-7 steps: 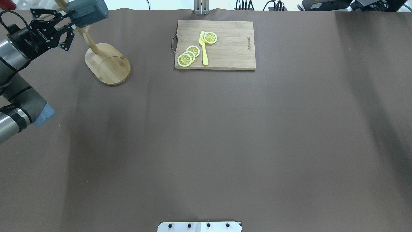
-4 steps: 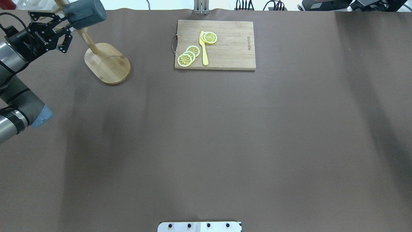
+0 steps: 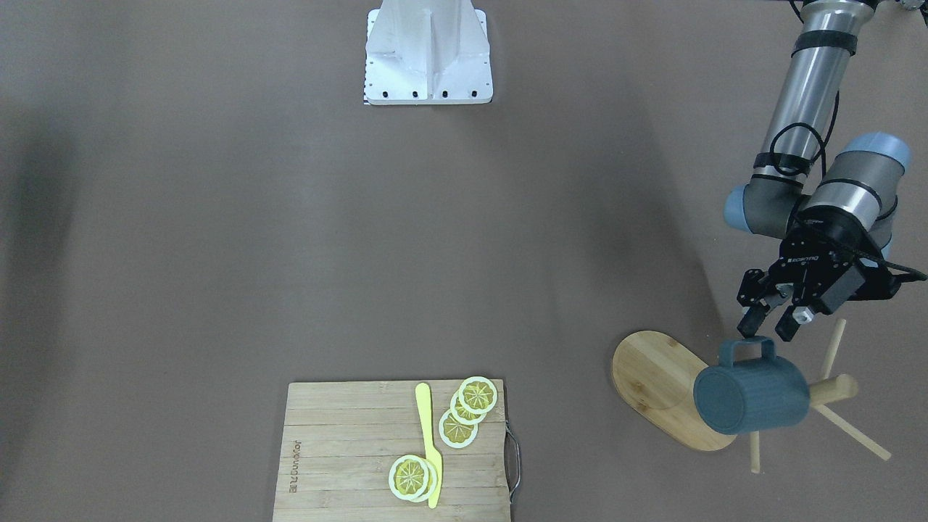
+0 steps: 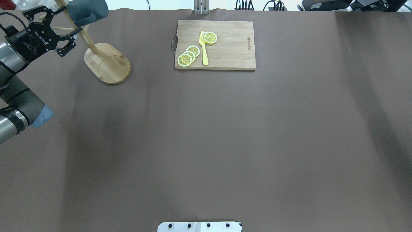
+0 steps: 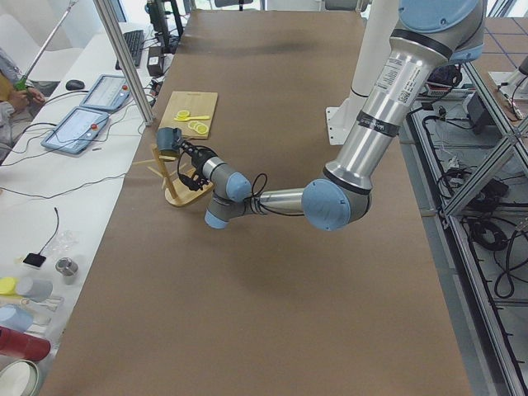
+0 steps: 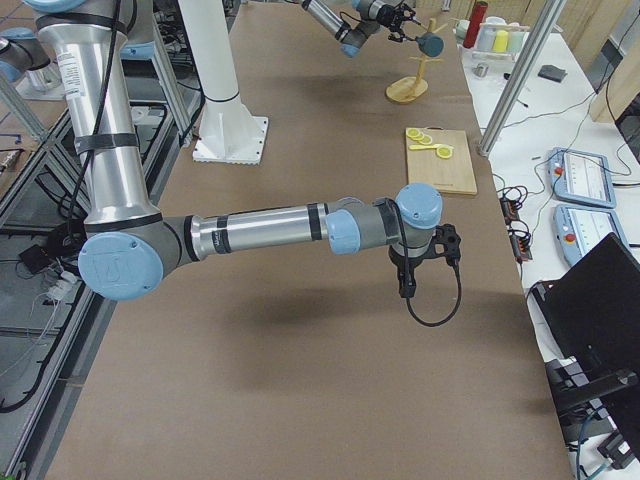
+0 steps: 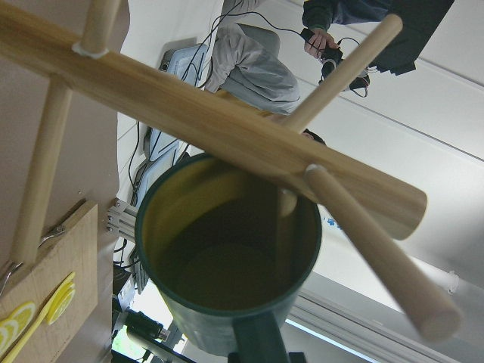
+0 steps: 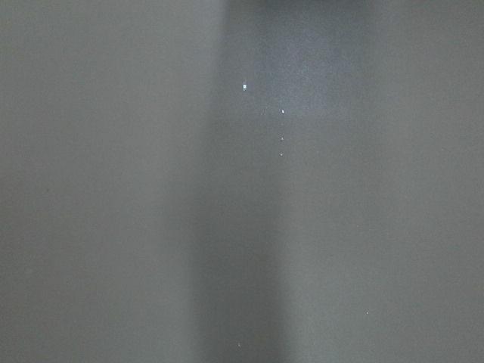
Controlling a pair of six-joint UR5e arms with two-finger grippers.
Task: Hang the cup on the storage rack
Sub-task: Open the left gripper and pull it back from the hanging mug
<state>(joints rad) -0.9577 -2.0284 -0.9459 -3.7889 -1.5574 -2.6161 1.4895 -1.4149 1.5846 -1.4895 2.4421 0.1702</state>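
Table: brown-covered table (image 4: 206, 145), with the rack at the robot's far left corner.
Cup: the cup (image 3: 750, 397) lies on its side up on the storage rack (image 3: 656, 377), its mouth slipped over a peg and its handle toward the arm.
Left gripper: left gripper (image 3: 766, 330) is just beside the handle, jaws about half open, holding nothing.
Right gripper: right gripper (image 6: 420, 265) is low over the table, well apart; its jaws are wide open.
Progress: the cup looks hung and let go; only drawing the arm away seems left.

The dark teal cylindrical mug (image 3: 754, 399) was matt; the light wooden mug tree (image 3: 652, 373) showed smooth, visible grain.
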